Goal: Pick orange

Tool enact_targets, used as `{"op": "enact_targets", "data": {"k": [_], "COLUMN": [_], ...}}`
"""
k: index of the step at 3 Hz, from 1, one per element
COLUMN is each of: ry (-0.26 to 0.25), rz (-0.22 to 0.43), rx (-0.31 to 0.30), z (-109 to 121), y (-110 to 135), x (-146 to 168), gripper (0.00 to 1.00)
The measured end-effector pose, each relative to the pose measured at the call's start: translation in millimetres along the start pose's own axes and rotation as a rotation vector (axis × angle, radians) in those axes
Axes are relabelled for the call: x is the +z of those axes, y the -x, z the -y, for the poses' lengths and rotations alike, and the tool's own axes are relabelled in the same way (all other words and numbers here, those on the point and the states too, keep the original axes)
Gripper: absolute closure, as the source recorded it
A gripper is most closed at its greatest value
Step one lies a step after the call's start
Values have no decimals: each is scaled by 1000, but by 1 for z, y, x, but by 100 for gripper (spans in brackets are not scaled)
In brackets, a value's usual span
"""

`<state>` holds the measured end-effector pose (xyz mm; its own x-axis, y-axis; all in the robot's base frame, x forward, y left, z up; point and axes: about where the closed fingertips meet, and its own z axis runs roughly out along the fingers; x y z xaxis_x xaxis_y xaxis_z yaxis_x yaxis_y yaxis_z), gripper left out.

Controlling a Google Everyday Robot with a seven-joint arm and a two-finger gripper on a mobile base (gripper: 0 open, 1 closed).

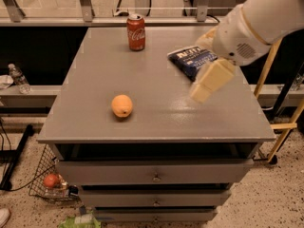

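Note:
The orange (122,105) is a small round yellow-orange fruit lying on the grey table top (156,122), left of centre and toward the front. My gripper (201,92) hangs from the white arm (256,23) that reaches in from the upper right. It is over the right half of the table, well to the right of the orange and apart from it. It holds nothing that I can see.
A red soda can (136,32) stands at the back of the table. A blue chip bag (190,60) lies at the back right, partly behind the arm. Drawers sit under the top. A wire basket (47,182) with a reddish fruit and a water bottle (19,78) are at the left.

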<state>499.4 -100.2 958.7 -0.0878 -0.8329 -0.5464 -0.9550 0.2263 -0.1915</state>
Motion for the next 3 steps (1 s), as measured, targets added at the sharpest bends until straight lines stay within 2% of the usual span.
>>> {"op": "enact_targets", "data": {"k": [1,2,3], "ry": [54,116,194], "rz": [127,198,220], "rx": [-114,-203,-282], "z": [2,-6,-21], "y": [64,91,107], "x": [61,94,125], "gripper": [0,0,0]}}
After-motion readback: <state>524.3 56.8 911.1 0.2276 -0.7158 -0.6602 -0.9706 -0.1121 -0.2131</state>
